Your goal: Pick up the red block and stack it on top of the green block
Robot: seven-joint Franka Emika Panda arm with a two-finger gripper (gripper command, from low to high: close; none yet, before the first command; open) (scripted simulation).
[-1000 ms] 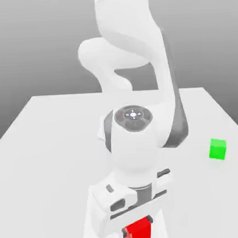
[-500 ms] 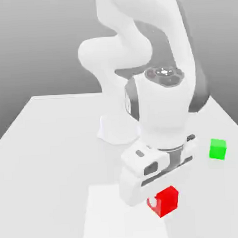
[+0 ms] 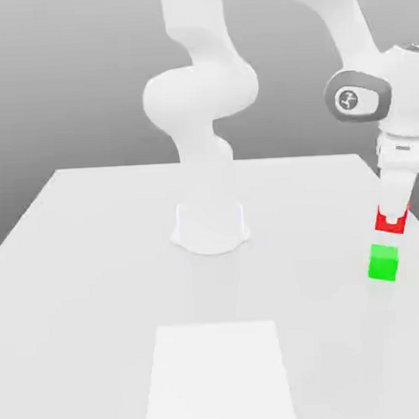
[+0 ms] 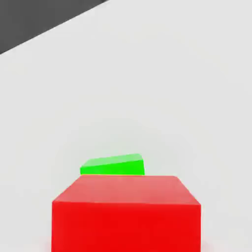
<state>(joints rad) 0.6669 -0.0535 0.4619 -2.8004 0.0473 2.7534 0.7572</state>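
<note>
Now the gripper (image 3: 392, 218) is clamped on the red block (image 3: 389, 222), just above the green block (image 3: 383, 263) on the table (image 3: 104, 279).

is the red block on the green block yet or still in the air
In the air: the red block hangs in the gripper above the green block, a gap between.

A plain white counter (image 3: 95, 279) spreads across the exterior view, its far edge meeting a bare grey backdrop (image 3: 67, 73) that lightens toward the top (no walls or windows to make out). A slightly brighter white rectangular patch (image 3: 220, 377) lies near the front. The light is soft and even.
</note>
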